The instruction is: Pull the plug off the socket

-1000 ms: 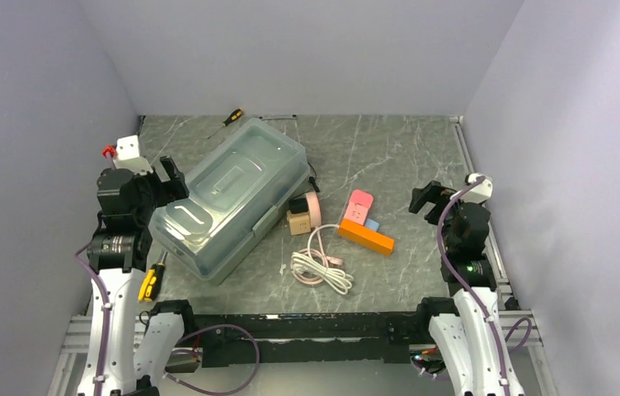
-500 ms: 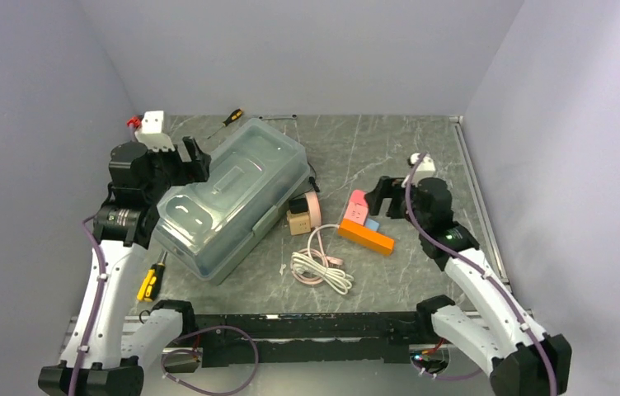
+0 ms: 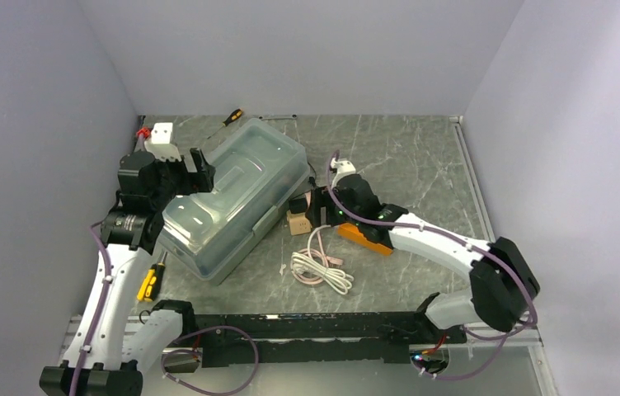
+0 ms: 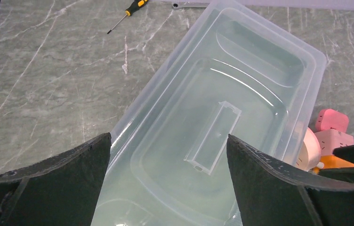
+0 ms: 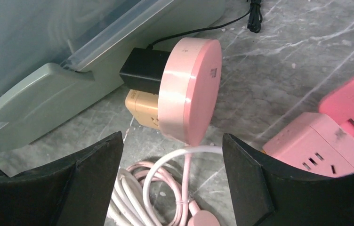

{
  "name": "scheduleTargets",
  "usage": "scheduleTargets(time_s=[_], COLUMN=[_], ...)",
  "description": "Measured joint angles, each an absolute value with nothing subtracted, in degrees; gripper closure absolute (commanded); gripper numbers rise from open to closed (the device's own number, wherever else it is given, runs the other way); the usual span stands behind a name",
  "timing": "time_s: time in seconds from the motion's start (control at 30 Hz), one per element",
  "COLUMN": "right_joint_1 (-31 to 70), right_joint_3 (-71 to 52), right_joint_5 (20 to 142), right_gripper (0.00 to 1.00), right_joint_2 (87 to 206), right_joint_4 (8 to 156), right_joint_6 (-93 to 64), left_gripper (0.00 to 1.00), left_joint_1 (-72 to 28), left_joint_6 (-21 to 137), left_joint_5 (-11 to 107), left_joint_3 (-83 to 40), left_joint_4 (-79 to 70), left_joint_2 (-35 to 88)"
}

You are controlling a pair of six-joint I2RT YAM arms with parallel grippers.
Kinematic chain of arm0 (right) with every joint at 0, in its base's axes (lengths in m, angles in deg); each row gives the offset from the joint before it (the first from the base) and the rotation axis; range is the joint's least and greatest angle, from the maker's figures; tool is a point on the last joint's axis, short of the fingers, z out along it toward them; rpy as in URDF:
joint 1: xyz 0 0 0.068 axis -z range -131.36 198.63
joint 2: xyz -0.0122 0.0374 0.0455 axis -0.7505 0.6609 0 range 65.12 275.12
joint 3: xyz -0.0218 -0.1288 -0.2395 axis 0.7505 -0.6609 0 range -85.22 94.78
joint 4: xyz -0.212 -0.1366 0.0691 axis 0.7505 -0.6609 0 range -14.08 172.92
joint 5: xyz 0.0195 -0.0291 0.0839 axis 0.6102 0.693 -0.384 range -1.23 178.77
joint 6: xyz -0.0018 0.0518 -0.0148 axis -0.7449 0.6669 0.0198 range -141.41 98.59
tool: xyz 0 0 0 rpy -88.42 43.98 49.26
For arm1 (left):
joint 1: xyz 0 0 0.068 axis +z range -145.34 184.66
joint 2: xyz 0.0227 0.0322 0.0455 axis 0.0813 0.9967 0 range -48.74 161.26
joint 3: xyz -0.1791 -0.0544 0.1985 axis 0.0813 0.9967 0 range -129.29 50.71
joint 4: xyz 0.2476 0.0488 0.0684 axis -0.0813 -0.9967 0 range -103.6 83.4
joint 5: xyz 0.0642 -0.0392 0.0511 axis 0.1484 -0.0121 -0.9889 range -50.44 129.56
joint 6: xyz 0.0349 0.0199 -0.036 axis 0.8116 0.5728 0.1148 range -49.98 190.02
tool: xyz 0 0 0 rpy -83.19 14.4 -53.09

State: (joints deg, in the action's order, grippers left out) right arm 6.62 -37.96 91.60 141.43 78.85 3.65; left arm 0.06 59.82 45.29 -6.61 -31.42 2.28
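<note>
- Right wrist view: right hand (image 5: 171,136) spread wide and empty, round pink socket (image 5: 191,84) straight ahead, standing on edge on the bench (image 5: 269,56)
- Same view: black plug (image 5: 143,70) and tan plug (image 5: 142,106) seated in the socket's left face, black above tan, both close against the clear box (image 5: 48,47); pink cable (image 5: 165,174) coiled nearer, pink cube sockets (image 5: 307,141) to the right
- Cannot tell which of the two plugs is meant; tan one probably easier to reach, black one crowded by the box
- Top view: right hand at mid-bench just beside the box's near-right side, orange block (image 3: 366,237) just to its right; left hand (image 3: 181,169) over the box's far-left end, well apart from the socket
- Left wrist view: left hand fully open, nothing between its fingers, only the box lid below
- For a clean pull: go lower and further left, past the pink disc, to straddle the plug body alone
- Close firmly on the plug's flat sides, never on plug and disc together
- Draw straight out along the pins, leftward off the socket face, without twisting
- Expect the loose socket to drag along; best to pin it with the left hand first
</note>
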Motion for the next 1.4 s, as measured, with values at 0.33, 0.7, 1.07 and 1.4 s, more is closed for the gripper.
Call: scheduleTargets(time_s=[0.33, 0.7, 1.07, 1.4], right_joint_1=[5.0, 4.2, 11.4, 21.9], right_joint_3=[-34.7, -33.0, -40.6, -60.8], right_joint_5=[94.3, 97.5, 89.9, 76.3], right_gripper=[0.41, 0.59, 1.0, 1.0], right_joint_2=[149.4, 154.0, 149.0, 126.5], right_joint_4=[83.0, 83.3, 89.0, 103.1], right_joint_6=[3.5, 2.2, -0.8, -0.6], left_gripper=[0.04, 0.06, 0.06, 0.03], left_joint_1=[-0.2, -3.1, -18.6, -33.4], left_joint_6=[59.8, 59.8, 61.8, 63.2], left_joint_5=[45.3, 45.0, 44.7, 59.8], left_joint_3=[-6.2, -5.8, -18.8, -18.5], left_joint_4=[-31.3, -31.3, -34.3, -24.6], left_joint_2=[1.5, 3.0, 15.6, 28.2])
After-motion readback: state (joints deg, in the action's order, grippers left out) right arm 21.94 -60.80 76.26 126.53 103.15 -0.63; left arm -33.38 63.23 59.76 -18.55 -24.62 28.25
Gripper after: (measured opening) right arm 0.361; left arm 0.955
